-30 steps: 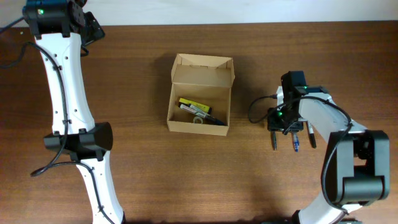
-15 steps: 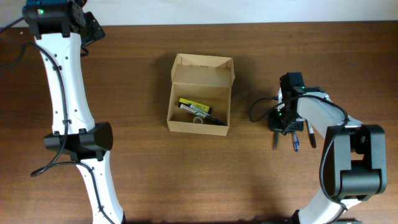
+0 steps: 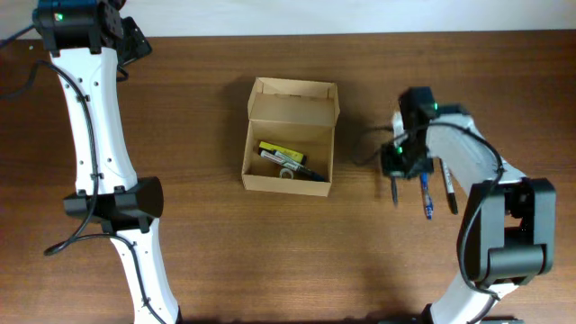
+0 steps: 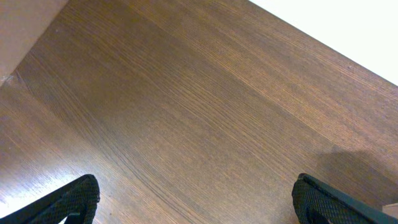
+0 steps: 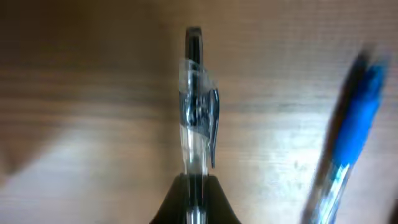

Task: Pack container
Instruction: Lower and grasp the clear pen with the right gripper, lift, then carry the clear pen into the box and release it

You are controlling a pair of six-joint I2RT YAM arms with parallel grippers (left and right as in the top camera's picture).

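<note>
Right gripper (image 5: 193,196): pinching clear pen (image 5: 194,106)
Blue pen (image 5: 351,124): just right of it
Container (image 3: 270,183): well to its left
Left gripper (image 4: 202,205): fingers spread

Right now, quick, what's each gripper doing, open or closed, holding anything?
Left gripper: jaws open, holding nothing.
Right gripper: jaws shut on the clear plastic pen.

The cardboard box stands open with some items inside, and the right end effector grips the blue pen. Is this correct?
Not quite. The right wrist view shows the right end effector gripping the clear pen; the blue pen lies loose beside it. The cardboard box is indeed open with items inside.
</note>
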